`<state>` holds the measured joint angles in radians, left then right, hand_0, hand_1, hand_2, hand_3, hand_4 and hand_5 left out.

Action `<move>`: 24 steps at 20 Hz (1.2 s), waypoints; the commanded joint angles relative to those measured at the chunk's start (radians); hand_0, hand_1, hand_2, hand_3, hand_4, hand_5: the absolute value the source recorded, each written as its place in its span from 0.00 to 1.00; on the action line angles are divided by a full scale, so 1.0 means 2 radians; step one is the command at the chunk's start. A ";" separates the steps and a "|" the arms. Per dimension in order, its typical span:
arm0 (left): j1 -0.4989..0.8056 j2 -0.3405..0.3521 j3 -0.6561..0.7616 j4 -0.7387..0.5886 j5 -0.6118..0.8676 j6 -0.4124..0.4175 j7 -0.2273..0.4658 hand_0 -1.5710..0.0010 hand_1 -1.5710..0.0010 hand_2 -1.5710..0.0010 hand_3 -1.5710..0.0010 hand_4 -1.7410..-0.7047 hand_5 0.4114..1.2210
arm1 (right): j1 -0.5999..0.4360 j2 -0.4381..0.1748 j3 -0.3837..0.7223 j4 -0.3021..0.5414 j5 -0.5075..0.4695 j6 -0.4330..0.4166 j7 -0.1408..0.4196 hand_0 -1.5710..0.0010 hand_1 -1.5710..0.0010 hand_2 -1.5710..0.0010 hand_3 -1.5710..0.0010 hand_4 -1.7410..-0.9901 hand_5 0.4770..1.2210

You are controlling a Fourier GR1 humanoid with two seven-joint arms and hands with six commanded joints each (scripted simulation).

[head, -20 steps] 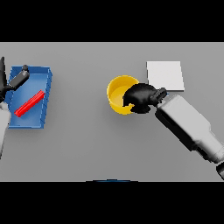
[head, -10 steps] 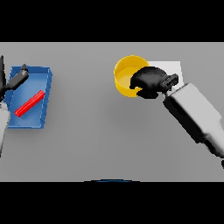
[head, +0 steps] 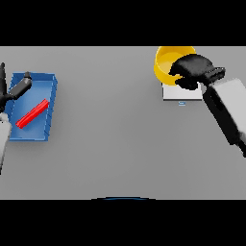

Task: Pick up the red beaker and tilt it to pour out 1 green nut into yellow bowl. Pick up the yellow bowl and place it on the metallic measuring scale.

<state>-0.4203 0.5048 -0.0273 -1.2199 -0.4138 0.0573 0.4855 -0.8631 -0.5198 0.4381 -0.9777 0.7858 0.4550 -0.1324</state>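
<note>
My right hand point(head: 192, 71) is curled round the near rim of the yellow bowl point(head: 168, 63) and holds it lifted at the far right, over the far edge of the pale measuring scale point(head: 178, 93). Much of the scale is hidden under the hand and bowl. The red beaker point(head: 32, 113) lies on its side inside the blue tray point(head: 50, 108) at the far left. My left hand point(head: 14, 89) rests at the tray's far left corner with its fingers straight. No green nut shows in the bowl from here.
The blue tray takes up the left edge of the grey table point(head: 110, 134). My right forearm point(head: 228, 109) runs down the right side.
The right hand has carried the yellow bowl up and to the right, from the table beside the scale to above the scale's far edge. The left hand and red beaker have not moved.
</note>
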 commanded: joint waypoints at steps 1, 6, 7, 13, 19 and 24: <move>0.000 0.000 -0.001 -0.002 -0.003 0.002 0.004 1.00 1.00 1.00 1.00 0.97 0.35 | 0.001 0.001 -0.002 0.020 0.002 -0.012 -0.009 0.00 0.00 0.04 0.25 0.00 1.00; 0.003 0.005 0.003 -0.008 -0.002 0.002 0.001 1.00 1.00 1.00 1.00 0.98 0.33 | -0.004 0.006 -0.008 0.100 0.018 -0.062 -0.022 0.00 0.00 0.08 0.18 0.00 1.00; 0.007 0.001 0.001 -0.012 -0.003 0.004 0.004 1.00 1.00 1.00 1.00 0.98 0.33 | -0.005 0.004 -0.011 0.117 0.018 -0.069 -0.035 0.00 0.00 0.09 0.16 0.00 1.00; -0.001 0.005 0.004 -0.002 -0.002 0.002 0.003 1.00 1.00 1.00 1.00 0.98 0.33 | -0.013 0.017 -0.019 0.171 0.018 -0.088 -0.048 0.00 0.00 0.13 0.15 0.00 1.00; -0.001 0.001 -0.003 0.000 -0.008 0.002 0.000 1.00 1.00 1.00 1.00 0.98 0.32 | -0.012 0.028 -0.022 0.190 0.011 -0.095 -0.063 0.08 0.04 0.12 0.12 0.01 1.00; -0.008 0.003 -0.002 0.005 -0.008 0.001 0.004 1.00 1.00 1.00 1.00 0.99 0.32 | -0.015 0.029 -0.021 0.187 0.012 -0.088 -0.050 0.37 0.44 0.41 0.49 0.15 0.81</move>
<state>-0.4357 0.5101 -0.0309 -1.2108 -0.4290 0.0586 0.4937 -0.8922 -0.4610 0.3969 -0.6029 0.8103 0.2800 -0.2329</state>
